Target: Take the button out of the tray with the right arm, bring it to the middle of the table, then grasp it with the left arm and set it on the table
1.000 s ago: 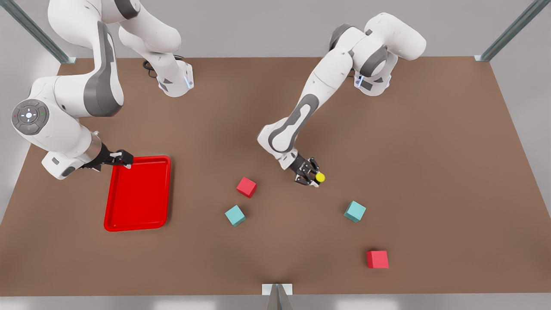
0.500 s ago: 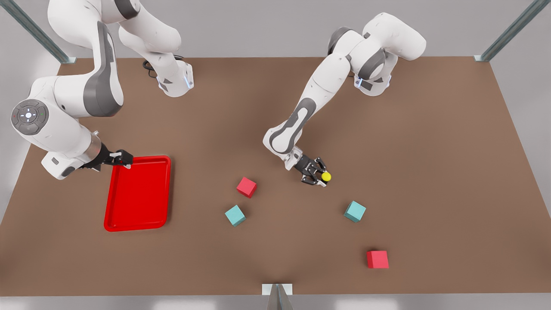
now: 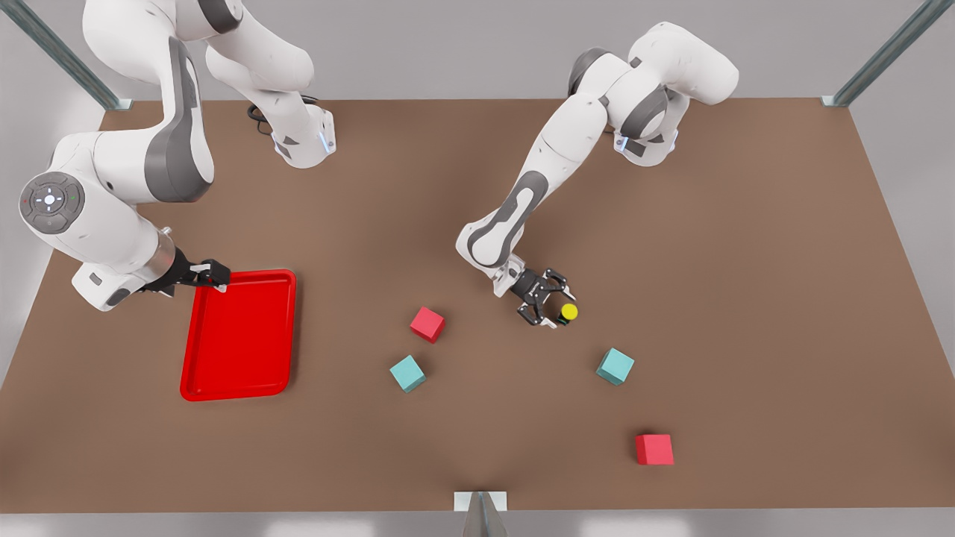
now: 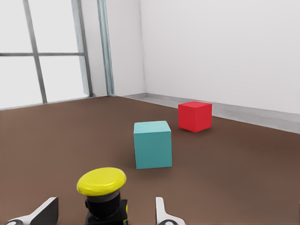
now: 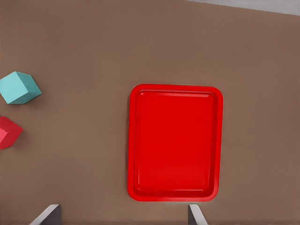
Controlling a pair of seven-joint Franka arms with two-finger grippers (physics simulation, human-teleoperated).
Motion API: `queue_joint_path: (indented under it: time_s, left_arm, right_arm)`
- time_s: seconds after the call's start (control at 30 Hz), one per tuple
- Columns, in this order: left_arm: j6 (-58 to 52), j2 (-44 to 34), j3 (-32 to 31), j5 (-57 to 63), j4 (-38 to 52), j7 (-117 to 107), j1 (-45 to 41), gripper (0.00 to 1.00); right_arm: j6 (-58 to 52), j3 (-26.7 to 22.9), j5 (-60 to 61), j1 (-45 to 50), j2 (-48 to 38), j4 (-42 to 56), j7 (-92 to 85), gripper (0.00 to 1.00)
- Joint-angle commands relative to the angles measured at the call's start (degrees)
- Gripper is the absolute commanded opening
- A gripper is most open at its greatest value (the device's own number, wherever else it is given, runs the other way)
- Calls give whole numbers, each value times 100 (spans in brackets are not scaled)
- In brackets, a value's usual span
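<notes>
The button (image 3: 569, 312), a yellow cap on a dark base, stands upright on the brown table (image 3: 746, 261) near the middle. My left gripper (image 3: 560, 309) is open around it. In the left wrist view the button (image 4: 101, 182) sits between the two pale fingertips (image 4: 161, 216) with a gap on each side. The red tray (image 3: 239, 335) lies at the front view's left with nothing in it. My right gripper (image 3: 213, 274) hangs open over the tray's far left corner, and its wrist view looks down on the tray (image 5: 173, 140).
A red cube (image 3: 427, 324) and a teal cube (image 3: 407, 373) lie between tray and button. Another teal cube (image 3: 615, 366) and red cube (image 3: 654, 449) lie toward the front right; the left wrist view shows that teal cube (image 4: 152, 144) and red cube (image 4: 194, 116) beyond the button.
The left gripper carried the button a little toward the front view's right, then opened; the button now stands free. The right arm has not moved.
</notes>
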Motion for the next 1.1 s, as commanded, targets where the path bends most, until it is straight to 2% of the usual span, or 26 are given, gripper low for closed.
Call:
queue_joint_path:
  time_s: [0.0, 0.27, 0.4, 0.43, 0.5, 0.57, 0.6, 0.67, 0.73, 0.8, 0.83, 0.93, 1.07]
  left_arm:
    - [-33, -27, 1, -54, -4, 282, -14, 100]
    - [-323, -273, 1, -54, -4, 326, -23, 100]
    - [-551, -694, 1, -63, -66, 685, 3, 100]
    - [-551, -1107, -8, -502, -66, 1878, -6, 100]
    - [-877, -2162, 36, -3057, 320, 7512, 99, 100]
    - [-824, -2136, 28, -5572, 1445, 10992, 1654, 100]
    - [-1192, -2154, 28, -6443, 2078, 12813, 2516, 100]
    - [-1676, -2425, 1, -6690, 3151, 13834, 3070, 100]
    - [-1747, -3575, -25, -6813, 2731, 14851, 3659, 100]
    - [-1387, -4561, -16, -6690, 1570, 15609, 3668, 100]
    - [-799, -4922, -25, -6690, 754, 15724, 3668, 100]
    - [-586, -4808, -16, -6664, 567, 16673, 3677, 100]
    - [-586, -4825, -16, -6664, 576, 16647, 3677, 100]
  right_arm:
    - [-2, 3, 3, -1, -7, 3, -1, 100]
    - [-2, 3, 3, -1, -7, 3, -1, 100]
    - [-2, 3, 12, -45, -7, 3, -1, 100]
    - [7, 3, 12, -80, -7, 12, -10, 100]
    - [-2, 3, 12, -71, -7, 12, -1, 100]
    - [6, 3, 12, -80, -7, 12, -1, 100]
    - [7, 3, 12, -62, -7, 12, -1, 100]
    - [7, 3, 12, -80, -7, 12, -1, 100]
    - [7, 3, 3, -71, -7, 12, -1, 100]
    - [7, 3, 3, -71, -7, 12, -1, 100]
    - [7, 3, 3, -80, -7, 12, -1, 100]
    - [7, 3, 3, -89, -7, 12, -1, 100]
    - [7, 3, -32, -133, -7, 12, -10, 100]
